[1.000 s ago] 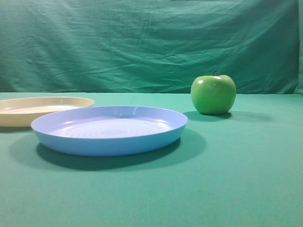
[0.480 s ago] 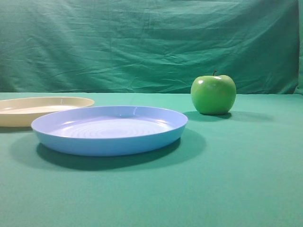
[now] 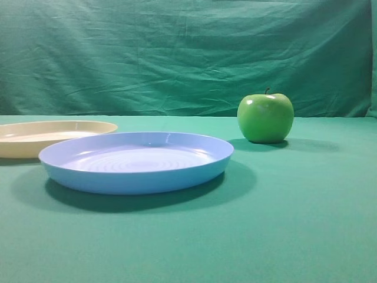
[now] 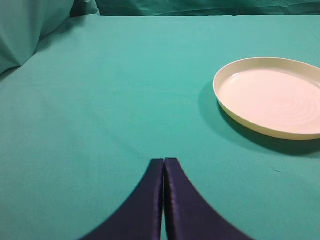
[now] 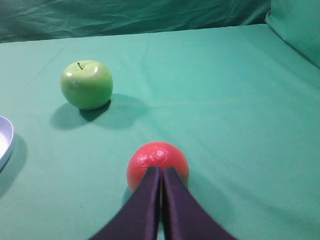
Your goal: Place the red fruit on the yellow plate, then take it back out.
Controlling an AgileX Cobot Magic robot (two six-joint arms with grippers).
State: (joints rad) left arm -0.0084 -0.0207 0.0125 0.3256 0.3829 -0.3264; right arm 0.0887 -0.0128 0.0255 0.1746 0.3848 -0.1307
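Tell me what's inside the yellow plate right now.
Nothing: the shallow round cream-yellow plastic plate shows only its bare ringed floor in the left wrist view. The rounded matte red fruit sits on the cloth elsewhere.

Colours: table point(image 3: 306, 224) cloth plain teal-green, backdrop point(image 3: 177, 53) darker green, creased. Yellow plate point(image 4: 272, 97) pale cream, faint concentric rings inside. Blue plate point(image 3: 138, 162) light blue, same ring pattern. Apple point(image 5: 86, 84) glossy green, white highlights, dark stem. Red fruit point(image 5: 157, 159) matte red-orange, mottled surface. Both grippers' jaws dark navy: left gripper point(image 4: 163, 167), right gripper point(image 5: 161, 174).
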